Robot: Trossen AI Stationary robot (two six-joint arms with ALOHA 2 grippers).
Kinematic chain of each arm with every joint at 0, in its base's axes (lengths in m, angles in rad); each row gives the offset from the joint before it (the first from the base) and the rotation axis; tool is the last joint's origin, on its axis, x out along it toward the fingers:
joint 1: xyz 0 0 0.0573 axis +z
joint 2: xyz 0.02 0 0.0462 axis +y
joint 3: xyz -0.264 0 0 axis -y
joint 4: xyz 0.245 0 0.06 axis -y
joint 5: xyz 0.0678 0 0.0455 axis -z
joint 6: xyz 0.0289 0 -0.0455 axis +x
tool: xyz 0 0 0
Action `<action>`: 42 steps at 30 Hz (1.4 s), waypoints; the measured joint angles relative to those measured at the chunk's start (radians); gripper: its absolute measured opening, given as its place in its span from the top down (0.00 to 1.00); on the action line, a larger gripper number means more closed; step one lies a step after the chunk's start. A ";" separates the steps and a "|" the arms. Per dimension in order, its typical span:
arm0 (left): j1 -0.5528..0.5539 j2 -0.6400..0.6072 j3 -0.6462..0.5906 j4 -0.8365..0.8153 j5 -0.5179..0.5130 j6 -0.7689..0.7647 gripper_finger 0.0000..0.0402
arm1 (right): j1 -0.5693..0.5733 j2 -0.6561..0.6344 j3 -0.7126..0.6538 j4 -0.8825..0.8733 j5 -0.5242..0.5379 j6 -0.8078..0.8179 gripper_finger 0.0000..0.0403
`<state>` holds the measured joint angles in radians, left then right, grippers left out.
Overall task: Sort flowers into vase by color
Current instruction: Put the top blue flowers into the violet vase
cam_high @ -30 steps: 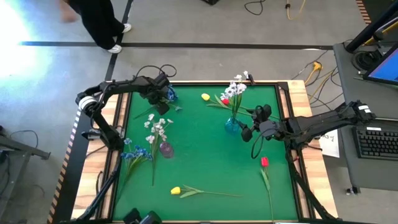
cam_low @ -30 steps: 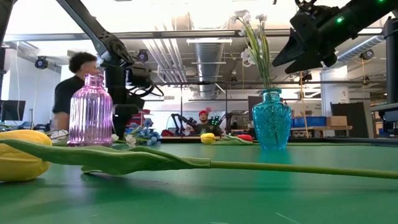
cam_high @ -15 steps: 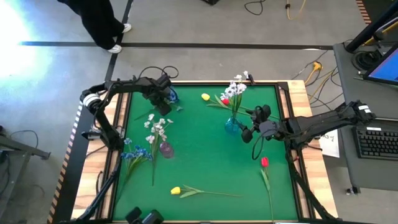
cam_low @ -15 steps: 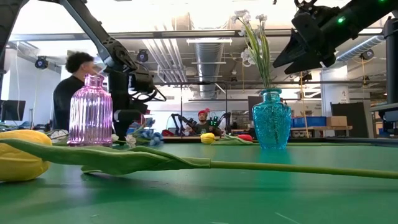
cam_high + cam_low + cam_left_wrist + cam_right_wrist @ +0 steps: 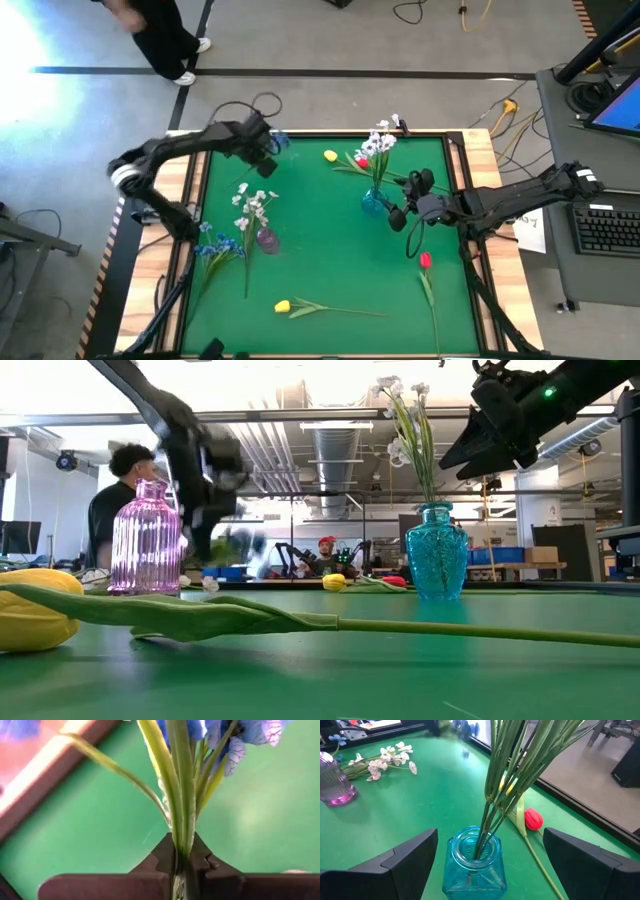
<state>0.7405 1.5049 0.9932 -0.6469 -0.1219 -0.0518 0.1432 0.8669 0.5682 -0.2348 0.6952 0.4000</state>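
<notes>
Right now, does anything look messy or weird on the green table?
Nothing is broken or spilled. Flowers do lie flat on the table: a yellow tulip, a red tulip and white flowers beside the empty-looking pink vase. The left claw pinches a blue flower.

The table (image 5: 330, 250) is bright green with a light wood edge and a black rim. One vase (image 5: 374, 203) is see-through blue and the other vase (image 5: 267, 239) is pink-purple with ribs. The flowers (image 5: 283, 306) are yellow, red, white and blue, all on green stems.
</notes>
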 joint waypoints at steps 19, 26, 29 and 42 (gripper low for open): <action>-0.672 -0.536 -0.002 0.474 -0.208 -0.100 1.00 | 0.012 -0.052 -0.002 -0.205 -0.098 0.114 0.12; -0.979 -0.531 -0.013 0.489 -0.582 -0.183 1.00 | 0.014 -0.053 -0.004 -0.211 -0.101 0.116 0.12; -1.073 -0.523 -0.041 0.486 -0.689 -0.244 1.00 | 0.014 -0.053 -0.011 -0.210 -0.101 0.117 0.12; -1.277 -0.600 -0.154 0.488 -0.761 -0.416 1.00 | 0.014 -0.052 -0.027 -0.210 -0.101 0.124 0.12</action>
<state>-0.5368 0.9050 0.8391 -0.1588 -0.8825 -0.4675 0.1574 0.8146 0.5408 -0.4448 0.5938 0.5236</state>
